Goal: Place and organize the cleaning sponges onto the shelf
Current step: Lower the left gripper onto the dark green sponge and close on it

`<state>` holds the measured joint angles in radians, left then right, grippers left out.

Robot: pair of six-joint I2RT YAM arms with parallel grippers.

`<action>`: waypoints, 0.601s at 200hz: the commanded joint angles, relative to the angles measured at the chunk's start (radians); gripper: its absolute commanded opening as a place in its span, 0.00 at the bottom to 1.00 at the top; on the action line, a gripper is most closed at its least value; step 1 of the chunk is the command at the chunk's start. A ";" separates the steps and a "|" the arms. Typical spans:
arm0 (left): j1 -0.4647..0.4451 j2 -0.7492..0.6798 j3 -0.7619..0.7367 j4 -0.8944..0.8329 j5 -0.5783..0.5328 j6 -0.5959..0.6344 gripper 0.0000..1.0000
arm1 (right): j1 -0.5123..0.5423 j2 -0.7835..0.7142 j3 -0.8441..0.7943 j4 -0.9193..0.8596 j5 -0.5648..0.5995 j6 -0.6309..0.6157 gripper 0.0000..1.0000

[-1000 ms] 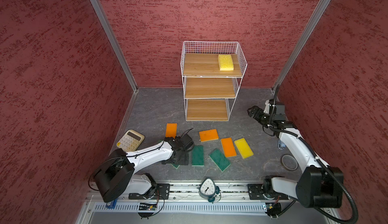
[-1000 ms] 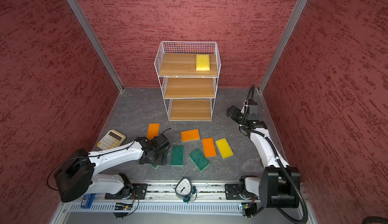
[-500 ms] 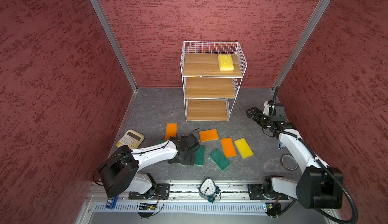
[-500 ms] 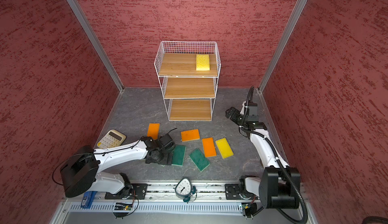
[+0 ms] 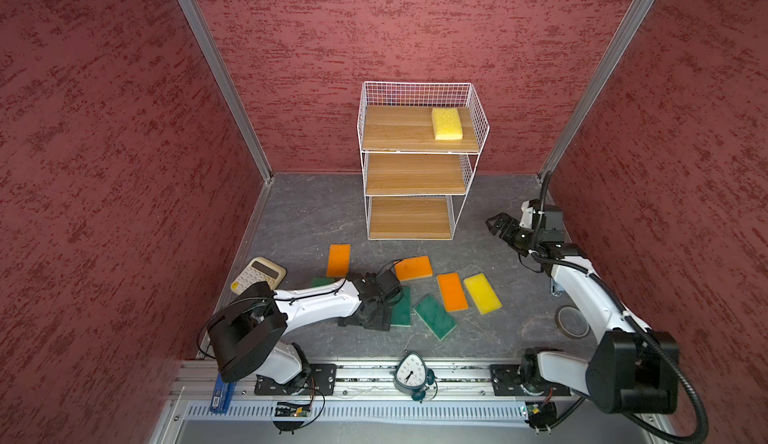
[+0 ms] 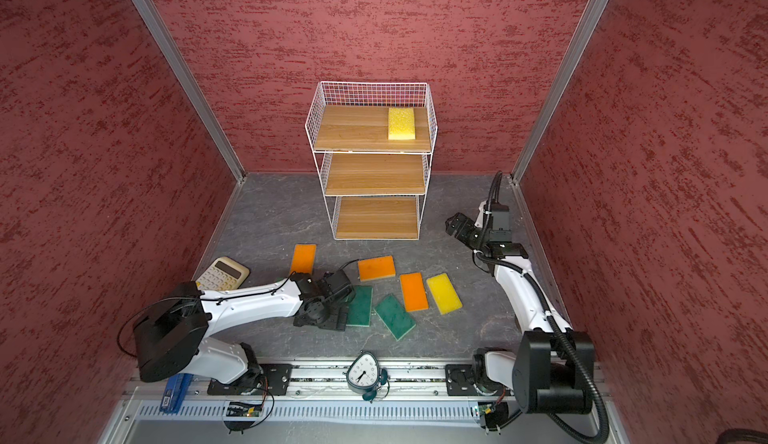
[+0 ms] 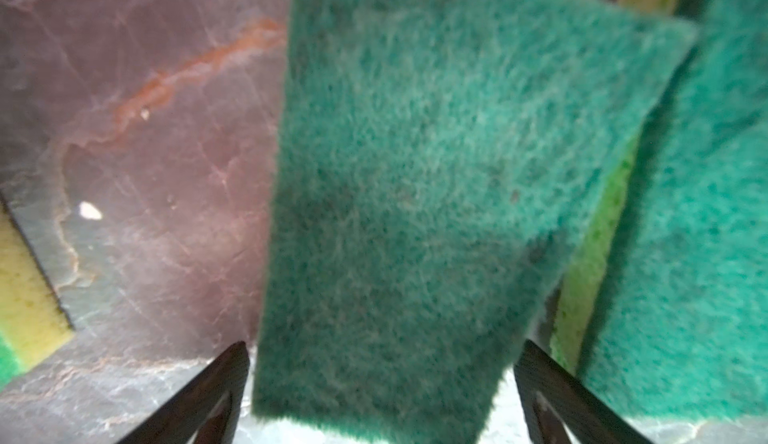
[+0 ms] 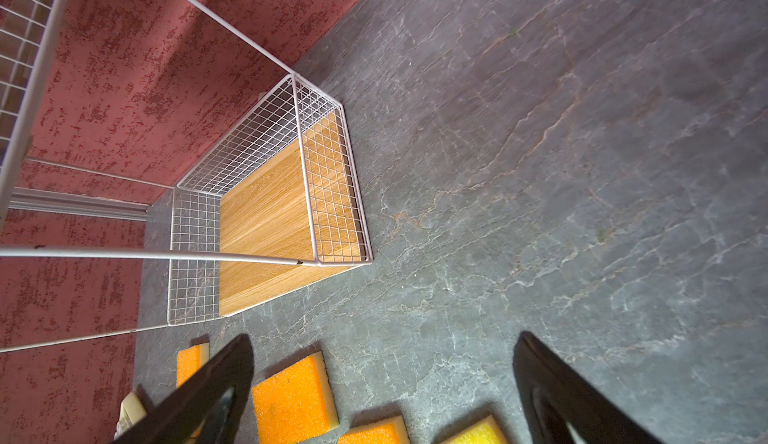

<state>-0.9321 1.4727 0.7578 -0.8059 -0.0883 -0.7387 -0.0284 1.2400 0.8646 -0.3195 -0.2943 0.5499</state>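
Note:
The shelf (image 5: 415, 171) stands at the back with one yellow sponge (image 5: 446, 123) on its top board. On the floor in both top views lie three orange sponges (image 5: 338, 259) (image 5: 413, 268) (image 5: 452, 291), a yellow one (image 5: 482, 293) and green ones (image 5: 434, 316) (image 5: 402, 306). My left gripper (image 5: 368, 320) is low over a green sponge (image 7: 415, 192); its open jaws straddle that sponge's end, with a gap on each side. A second green sponge (image 7: 706, 213) lies beside it. My right gripper (image 5: 496, 225) hangs open and empty to the right of the shelf, above bare floor (image 8: 382, 379).
A cream calculator (image 5: 258, 275) lies at the left, partly behind my left arm. A clock (image 5: 411, 375) stands on the front rail and a tape roll (image 5: 572, 321) lies by my right arm. Red walls close in on three sides.
My left gripper has slid to the right across the green sponges, still open. My right gripper has sunk slightly and stays open.

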 commanded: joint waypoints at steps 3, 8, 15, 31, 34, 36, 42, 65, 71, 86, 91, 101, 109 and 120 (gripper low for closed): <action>0.006 0.031 0.000 0.038 -0.033 0.047 1.00 | -0.006 -0.036 -0.014 0.015 -0.016 0.006 0.98; 0.006 0.037 -0.001 0.044 -0.035 0.054 1.00 | -0.006 -0.036 -0.014 0.012 -0.012 0.007 0.98; 0.006 0.044 -0.001 0.049 -0.044 0.060 1.00 | -0.007 -0.034 -0.011 0.001 -0.006 0.011 0.97; 0.006 0.055 -0.008 0.065 -0.061 0.074 1.00 | -0.006 -0.025 0.001 -0.030 0.004 0.009 0.97; 0.006 0.056 -0.009 0.068 -0.061 0.076 1.00 | -0.007 -0.024 0.003 -0.036 0.005 0.007 0.97; 0.006 0.055 -0.010 0.071 -0.062 0.077 1.00 | -0.006 -0.023 0.005 -0.037 0.005 0.007 0.97; 0.006 0.057 -0.013 0.077 -0.061 0.083 0.99 | -0.006 -0.019 0.008 -0.046 0.005 0.007 0.97; -0.003 0.041 -0.024 0.076 -0.058 0.078 0.96 | -0.006 -0.019 0.016 -0.061 0.005 0.010 0.97; -0.005 0.033 -0.031 0.076 -0.059 0.072 0.95 | -0.006 -0.020 0.018 -0.061 0.004 0.010 0.96; -0.006 0.006 -0.045 0.075 -0.061 0.060 0.94 | -0.007 -0.024 0.021 -0.061 -0.005 0.019 0.96; -0.007 -0.003 -0.050 0.075 -0.058 0.057 0.93 | -0.005 -0.025 0.021 -0.061 -0.008 0.020 0.96; -0.008 -0.017 -0.055 0.070 -0.054 0.056 0.92 | -0.005 -0.026 0.026 -0.065 -0.013 0.021 0.95; -0.009 -0.024 -0.060 0.068 -0.054 0.055 0.92 | -0.004 -0.027 0.029 -0.069 -0.016 0.021 0.95; -0.011 -0.032 -0.064 0.062 -0.057 0.052 0.91 | -0.005 -0.028 0.031 -0.076 -0.012 0.018 0.95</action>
<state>-0.9382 1.4536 0.7261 -0.7181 -0.1169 -0.6777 -0.0284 1.2251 0.8608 -0.3756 -0.2958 0.5613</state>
